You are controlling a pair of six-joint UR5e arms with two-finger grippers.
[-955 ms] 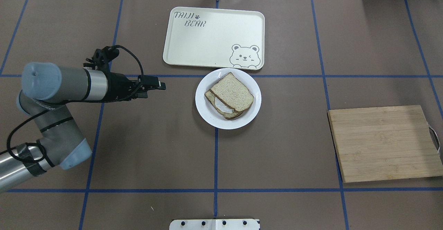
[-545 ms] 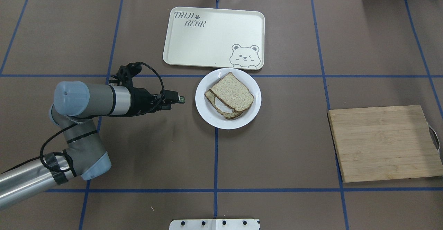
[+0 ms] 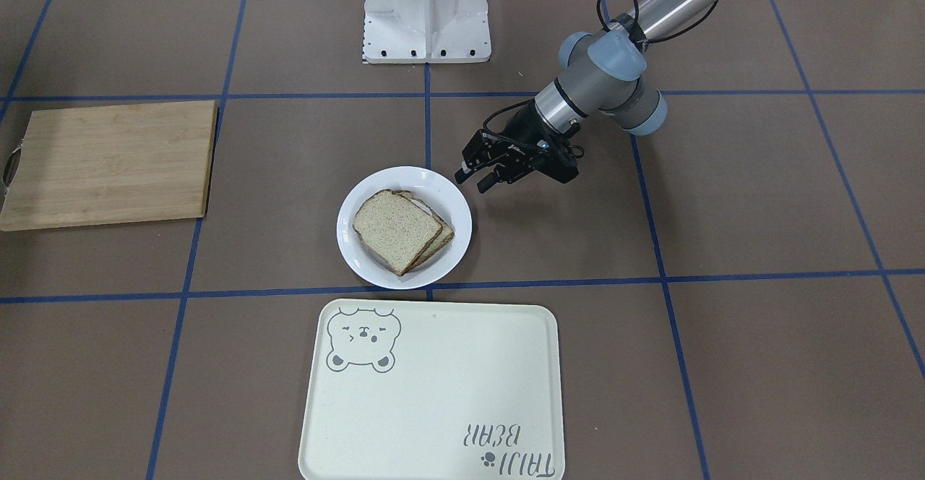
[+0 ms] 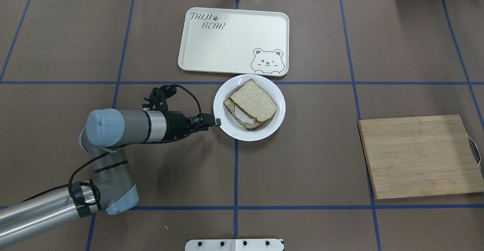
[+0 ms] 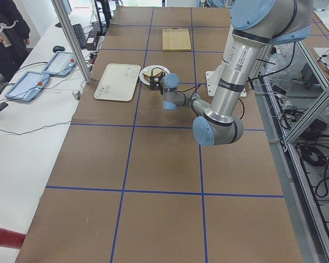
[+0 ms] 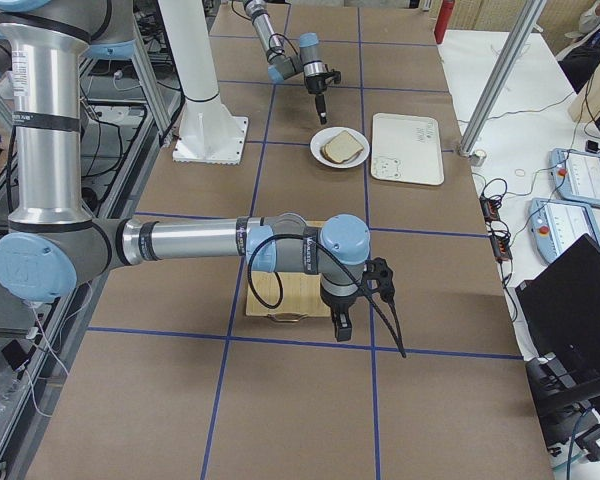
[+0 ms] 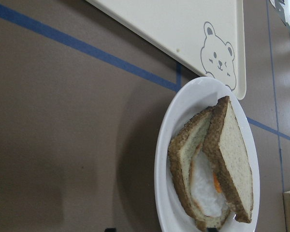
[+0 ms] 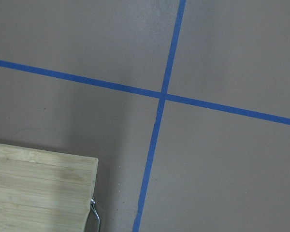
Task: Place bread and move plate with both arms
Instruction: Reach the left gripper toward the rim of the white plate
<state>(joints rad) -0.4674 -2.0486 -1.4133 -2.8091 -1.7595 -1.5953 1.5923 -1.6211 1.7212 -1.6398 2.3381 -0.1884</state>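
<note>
White plate (image 4: 273,124) on table (image 4: 302,168), bread (image 4: 252,99) topping egg slice (image 4: 242,117). Left gripper (image 3: 475,178) beside rim, jaws parted, empty. Right gripper (image 6: 340,326) by cutting board (image 4: 419,156); jaws' state: cannot tell.

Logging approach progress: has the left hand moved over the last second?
Yes. In the overhead view the left hand moved right to the rim of the plate.

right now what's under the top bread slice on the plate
A second slice topped with fried egg, peeking out at one edge, both on the plate. How far the egg spreads beneath the top slice is covered.
</note>
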